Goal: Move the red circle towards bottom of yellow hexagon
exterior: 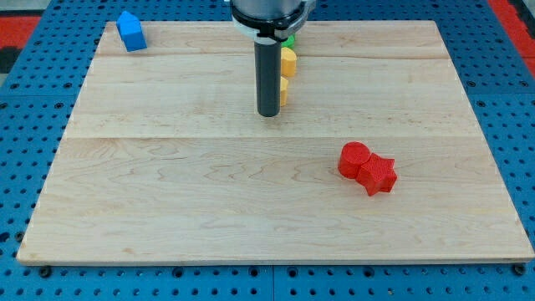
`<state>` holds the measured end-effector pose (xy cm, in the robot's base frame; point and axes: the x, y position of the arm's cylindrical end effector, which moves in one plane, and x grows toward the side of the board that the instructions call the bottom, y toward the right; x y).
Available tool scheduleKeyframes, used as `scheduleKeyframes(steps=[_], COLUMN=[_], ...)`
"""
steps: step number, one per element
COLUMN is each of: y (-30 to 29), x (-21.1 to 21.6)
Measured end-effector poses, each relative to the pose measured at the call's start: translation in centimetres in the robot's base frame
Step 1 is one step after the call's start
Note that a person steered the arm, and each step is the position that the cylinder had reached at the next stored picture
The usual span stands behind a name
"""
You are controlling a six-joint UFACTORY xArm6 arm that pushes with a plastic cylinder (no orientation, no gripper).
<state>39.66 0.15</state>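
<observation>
The red circle (354, 160) lies right of the board's middle, touching a red star (380, 175) on its lower right. Two yellow blocks show partly behind the rod at the view's top centre: an upper one (288, 61) and a lower one (284, 90); I cannot tell which is the hexagon. My tip (268, 113) rests on the board just left of the lower yellow block, well up and left of the red circle.
A blue block (130, 32) sits at the board's top left corner. A green block (289, 39) peeks out behind the rod above the yellow ones. The wooden board (167, 209) lies on a blue perforated table.
</observation>
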Motion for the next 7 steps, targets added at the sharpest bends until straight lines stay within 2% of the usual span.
scheduleKeyframes(steps=[2,3,4,6,7], y=[2.0,3.4,6.9,18.3,19.3], x=[-3.8,-1.4,-0.9,5.5,11.0])
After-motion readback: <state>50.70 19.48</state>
